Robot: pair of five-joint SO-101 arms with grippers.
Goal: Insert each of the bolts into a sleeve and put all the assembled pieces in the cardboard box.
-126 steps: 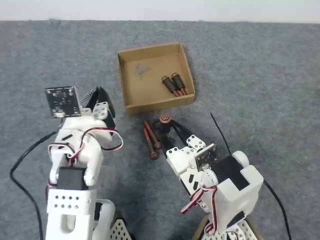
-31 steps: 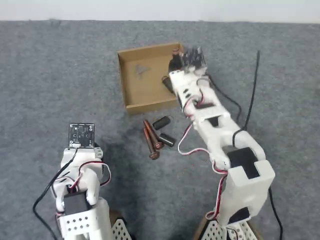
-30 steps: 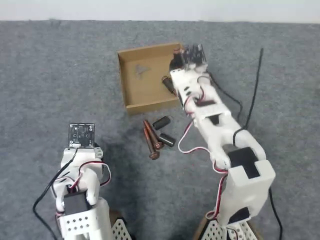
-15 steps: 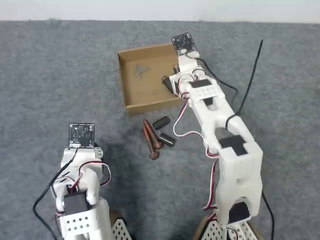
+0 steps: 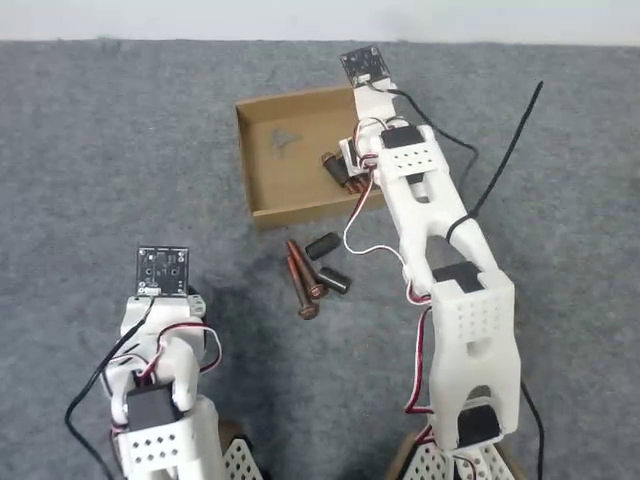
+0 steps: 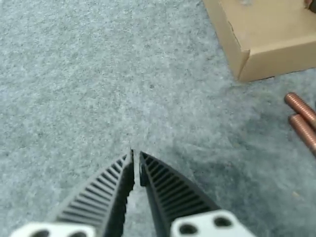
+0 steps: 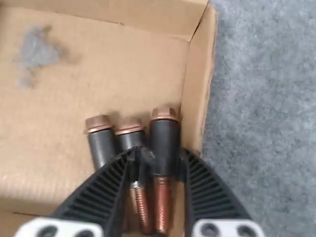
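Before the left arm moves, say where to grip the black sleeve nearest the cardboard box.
Probably take the black cylindrical sleeve across its middle, from above. It lies on its side on the grey carpet, so the left claw can close on its long flanks, one facing the brown cardboard box, one facing away. Both look free; the copper-coloured bolts lie off one end.

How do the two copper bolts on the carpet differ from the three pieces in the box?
The two copper bolts lie on the grey carpet, shanks bare; the three pieces lie in the brown cardboard box, each in a black sleeve. The bolts lie in the open; the pieces, by a box wall. Both lie side by side.
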